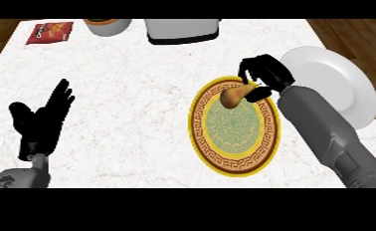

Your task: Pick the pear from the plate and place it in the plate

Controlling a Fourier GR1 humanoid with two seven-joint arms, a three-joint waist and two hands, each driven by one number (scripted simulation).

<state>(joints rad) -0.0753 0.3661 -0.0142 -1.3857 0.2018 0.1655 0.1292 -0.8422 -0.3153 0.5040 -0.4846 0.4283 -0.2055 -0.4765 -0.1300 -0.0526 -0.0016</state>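
While the right hand (266,73) curls its fingers round the pear (236,95), the fruit sits over the far rim of the patterned plate (235,163). Its long axis runs on a slant, the broad brown end pointing down-left toward the plate's middle and the narrower end hidden in the hand. A white plate (330,75) lies just right of the hand, partly behind the forearm. Over at the left edge, the left hand (40,118) rests open, fingers up, holding nothing. A red packet (50,32), a bowl (109,26) and a grey toaster (182,30) stand along the far edge of the counter (132,90).
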